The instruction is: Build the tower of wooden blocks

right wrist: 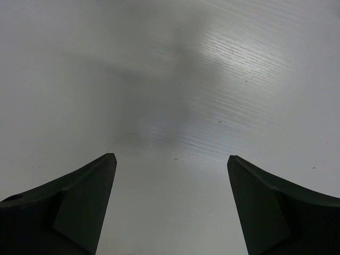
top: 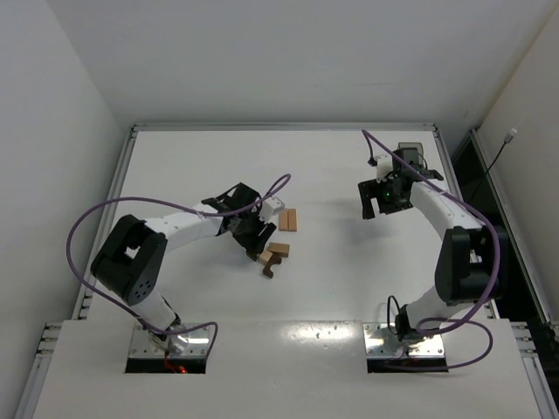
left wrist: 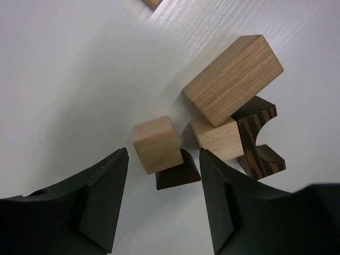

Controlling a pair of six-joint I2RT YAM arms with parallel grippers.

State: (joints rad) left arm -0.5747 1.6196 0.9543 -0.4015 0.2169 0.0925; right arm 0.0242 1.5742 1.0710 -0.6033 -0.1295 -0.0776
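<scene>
Wood blocks (top: 274,253): we found them clustered on the white table (top: 349,288), at the centre of the top view.
Tan pair (top: 288,220): two more tan blocks lay side by side just above the cluster, apart from it.
Small tan cube (left wrist: 156,143): in the left wrist view it sat at lower centre, overlapping a dark brown piece (left wrist: 178,174).
Long tan cuboid (left wrist: 234,79): it lay tilted at upper right, over a second tan cube (left wrist: 215,139) and a dark arched piece (left wrist: 260,141).
Left gripper (left wrist: 164,164): its jaws were spread and held nothing, one finger on either side of the small tan cube.
Right gripper (right wrist: 171,162): we saw it spread wide and empty over bare table, well apart from the blocks.
</scene>
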